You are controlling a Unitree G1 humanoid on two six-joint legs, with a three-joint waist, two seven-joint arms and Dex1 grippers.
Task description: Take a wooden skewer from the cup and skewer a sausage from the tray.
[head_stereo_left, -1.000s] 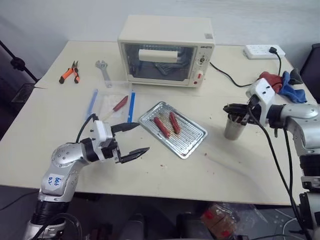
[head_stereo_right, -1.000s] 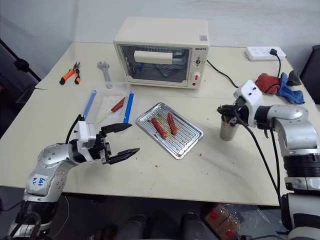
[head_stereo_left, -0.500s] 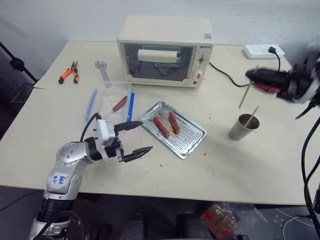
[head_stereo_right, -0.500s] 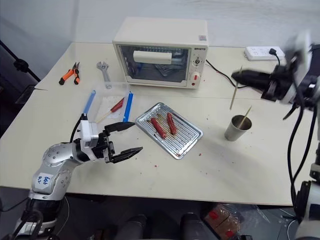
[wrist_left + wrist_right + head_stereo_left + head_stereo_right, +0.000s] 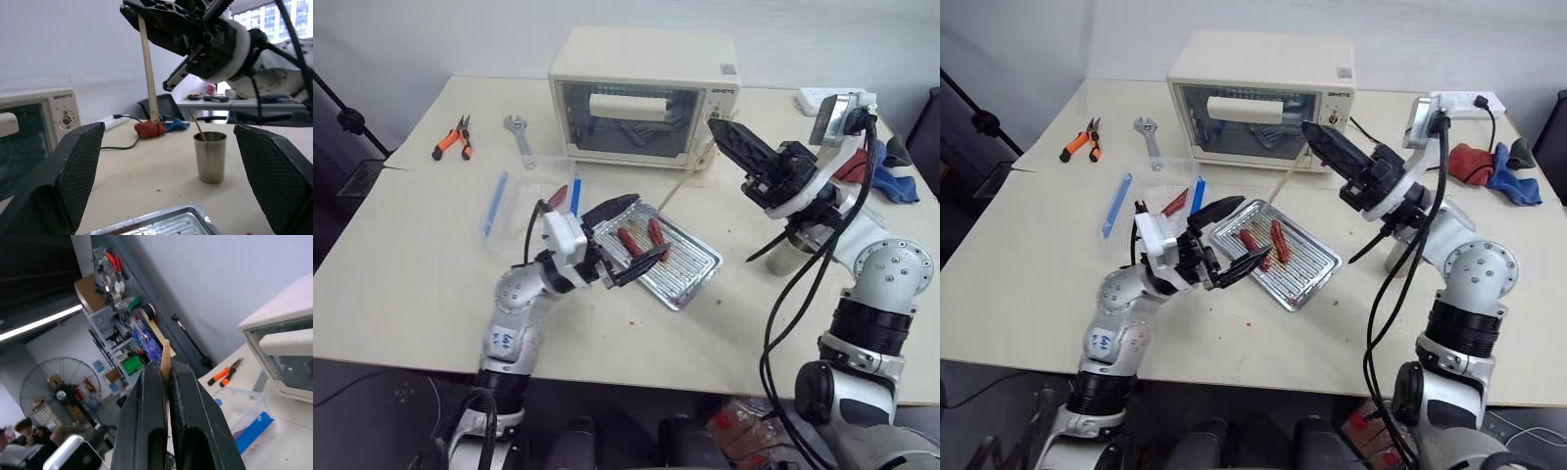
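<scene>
My right gripper (image 5: 1312, 131) is shut on a wooden skewer (image 5: 1289, 176), a thin pale stick that slants down from the fingertips toward the tray's far edge, in front of the oven. The silver tray (image 5: 1310, 270) holds two reddish-brown sausages (image 5: 1252, 243) side by side. Well above the tray's left side hovers my left gripper (image 5: 1237, 236), open and empty, with the sausages beyond its fingertips. In the left wrist view the metal cup (image 5: 210, 156) stands on the table with another skewer (image 5: 197, 127) leaning in it; my right arm hides most of it from the head views.
A cream toaster oven (image 5: 644, 98) stands behind the tray. A clear plastic box with blue clips (image 5: 524, 196) lies to the tray's left. Orange pliers (image 5: 450, 137) and a wrench (image 5: 517, 132) lie at the far left. Red and blue cloths (image 5: 876, 166) sit at the far right.
My right gripper has carried the skewer up out of the cup, then left over the tray, rolling its wrist. My left gripper has moved right and up to the tray, still open.
</scene>
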